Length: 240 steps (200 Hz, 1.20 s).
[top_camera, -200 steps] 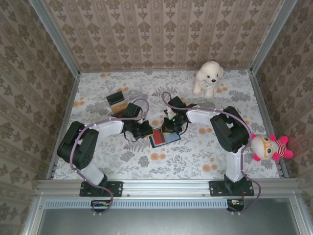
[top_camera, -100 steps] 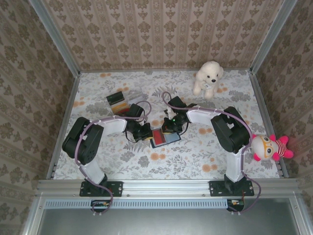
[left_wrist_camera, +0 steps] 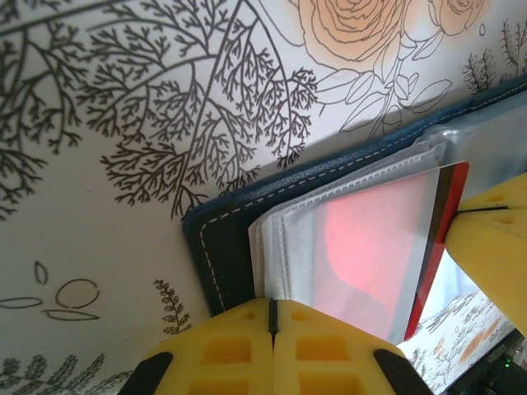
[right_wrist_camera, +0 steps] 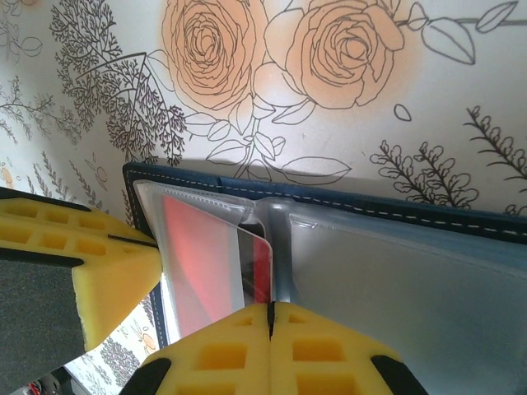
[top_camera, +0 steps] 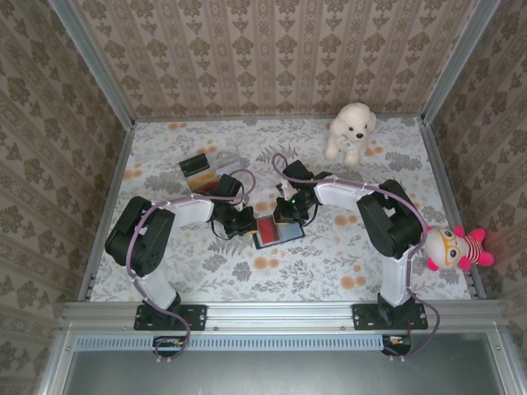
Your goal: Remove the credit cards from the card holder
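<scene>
While card holder (left_wrist_camera: 216,247) lies open, red card (left_wrist_camera: 370,255) inside.

Top external: fixed, high behind the arm bases, looking down on the whole table (top_camera: 346,263), card holder (top_camera: 277,233) small at centre. Wrist cams: nearly touching the card holder from opposite sides, both seeing its red card (left_wrist_camera: 370,255).

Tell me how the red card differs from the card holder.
The red card is bright red with a dark edge stripe; the card holder is navy with pale stitching. The card sits partly in a clear sleeve; the holder lies open on the table. Both are flat rectangles.
</scene>
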Available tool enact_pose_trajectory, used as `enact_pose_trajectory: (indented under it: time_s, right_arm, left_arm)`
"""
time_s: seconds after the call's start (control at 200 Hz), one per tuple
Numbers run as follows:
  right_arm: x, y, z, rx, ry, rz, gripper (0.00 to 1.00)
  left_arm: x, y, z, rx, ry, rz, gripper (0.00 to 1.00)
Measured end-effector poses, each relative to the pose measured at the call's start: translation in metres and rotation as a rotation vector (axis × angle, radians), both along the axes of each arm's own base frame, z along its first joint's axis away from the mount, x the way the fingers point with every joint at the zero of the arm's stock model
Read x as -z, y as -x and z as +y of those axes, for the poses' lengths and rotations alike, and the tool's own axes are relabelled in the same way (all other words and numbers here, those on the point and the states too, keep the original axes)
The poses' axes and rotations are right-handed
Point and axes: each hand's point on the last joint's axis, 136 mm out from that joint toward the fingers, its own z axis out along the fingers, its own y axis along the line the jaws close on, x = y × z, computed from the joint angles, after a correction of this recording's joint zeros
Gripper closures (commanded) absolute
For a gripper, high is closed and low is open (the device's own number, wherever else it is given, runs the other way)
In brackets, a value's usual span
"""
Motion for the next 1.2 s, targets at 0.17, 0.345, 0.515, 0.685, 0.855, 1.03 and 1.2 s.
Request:
enact_pose_trajectory:
  time_s: [0.17, 0.345, 0.515, 0.685, 0.855, 1.03, 1.2]
  right_arm:
    - [-0.005, -0.008, 0.004, -0.002, -0.003, -0.014, 0.96]
    - [-0.006, -0.012, 0.006, -0.005, -0.006, -0.021, 0.96]
    - [-0.005, -0.014, 0.003, -0.007, 0.001, -0.031, 0.95]
    - [-0.005, -0.018, -0.002, 0.000, 0.004, -0.035, 0.83]
    - [0.001, -0.014, 0.002, -0.028, -0.018, -0.009, 0.74]
    - [0.009, -0.009, 0.007, -0.049, -0.038, 0.029, 0.75]
    - [0.009, -0.006, 0.010, -0.071, -0.058, 0.038, 0.80]
  left_arm:
    - [0.000, 0.000, 0.000, 0.006, 0.000, -0.004, 0.99]
    - [0.000, 0.000, 0.000, 0.012, -0.001, -0.008, 0.99]
    - [0.000, 0.000, 0.000, 0.019, -0.002, -0.011, 1.00]
    - [0.000, 0.000, 0.000, 0.021, -0.002, -0.013, 1.00]
    - [0.000, 0.000, 0.000, 0.021, -0.002, -0.010, 1.00]
    - [0.001, 0.000, 0.000, 0.022, -0.001, -0.007, 1.00]
    - [0.001, 0.000, 0.000, 0.021, -0.003, -0.005, 1.00]
